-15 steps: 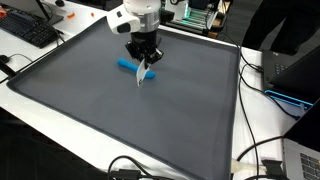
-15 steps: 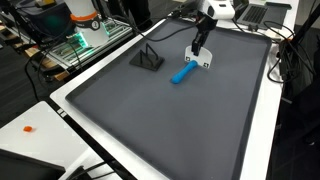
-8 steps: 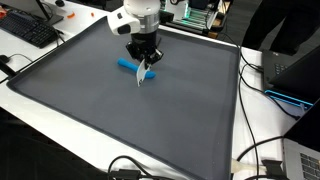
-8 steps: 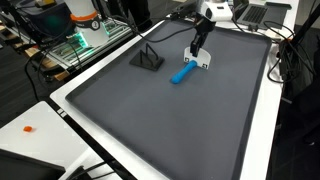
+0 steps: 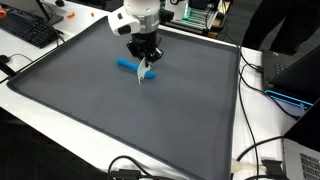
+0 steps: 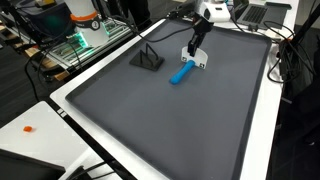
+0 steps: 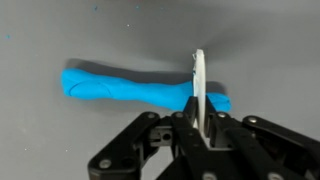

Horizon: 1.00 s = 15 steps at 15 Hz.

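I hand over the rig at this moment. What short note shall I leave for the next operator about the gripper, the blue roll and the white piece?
Gripper: shut on the thin white piece, which it holds on edge.
Things: the blue roll lies flat on the grey mat. The white piece stands across it near one end; I cannot tell if they touch. A black stand sits apart on the mat.
Done: white piece gripped and positioned over the roll.
Left: the roll is in one piece, with no cut visible.
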Available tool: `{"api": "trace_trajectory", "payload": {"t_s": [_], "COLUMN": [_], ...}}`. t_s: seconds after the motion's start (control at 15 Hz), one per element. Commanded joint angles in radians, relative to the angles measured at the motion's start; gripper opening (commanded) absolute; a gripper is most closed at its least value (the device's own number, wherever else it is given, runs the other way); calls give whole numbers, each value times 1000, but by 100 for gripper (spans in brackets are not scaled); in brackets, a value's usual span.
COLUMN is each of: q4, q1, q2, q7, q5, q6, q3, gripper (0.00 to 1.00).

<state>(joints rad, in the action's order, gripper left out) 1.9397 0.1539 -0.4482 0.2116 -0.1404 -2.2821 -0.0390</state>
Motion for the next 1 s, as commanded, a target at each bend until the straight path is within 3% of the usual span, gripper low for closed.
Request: {"api": "trace_trajectory", "payload": {"t_s": [0.0,0.93], "q4": [49,86], "q1": [-7,-19], "q2": [11,77], "q7": [-19,-61], "q5": [27,88], "q6": [49,52], "q3": [-5,-24], "gripper": [2,2]}}
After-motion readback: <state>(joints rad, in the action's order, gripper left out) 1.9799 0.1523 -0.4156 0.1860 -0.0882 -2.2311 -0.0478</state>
